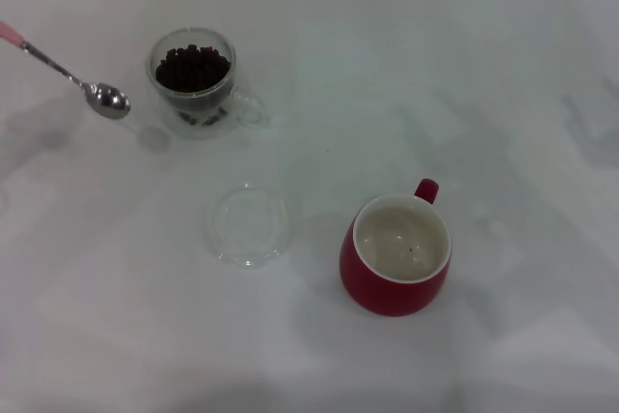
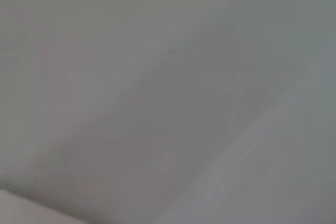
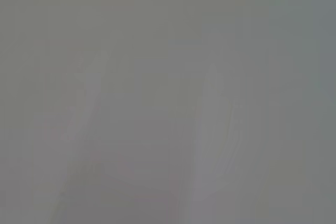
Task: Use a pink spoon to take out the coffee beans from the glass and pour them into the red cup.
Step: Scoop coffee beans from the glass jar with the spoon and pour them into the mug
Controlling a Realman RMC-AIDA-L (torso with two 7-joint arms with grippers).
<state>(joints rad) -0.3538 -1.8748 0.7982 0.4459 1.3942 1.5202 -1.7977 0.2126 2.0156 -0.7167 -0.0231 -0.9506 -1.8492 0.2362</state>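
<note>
The spoon (image 1: 73,75) is hanging at the table's (image 1: 503,65) far left with its pink handle running off the head view's left edge and its empty bowl sitting just left of the glass (image 1: 193,79), apart from it. The beans (image 1: 192,68) are filling the glass, a clear dish (image 1: 250,225) is lying nearer, and the cup (image 1: 397,256) is standing well to the right, nearly empty. The left gripper is nearly shut, but the right is not showing in any view, so how far it is open cannot be told.
</note>
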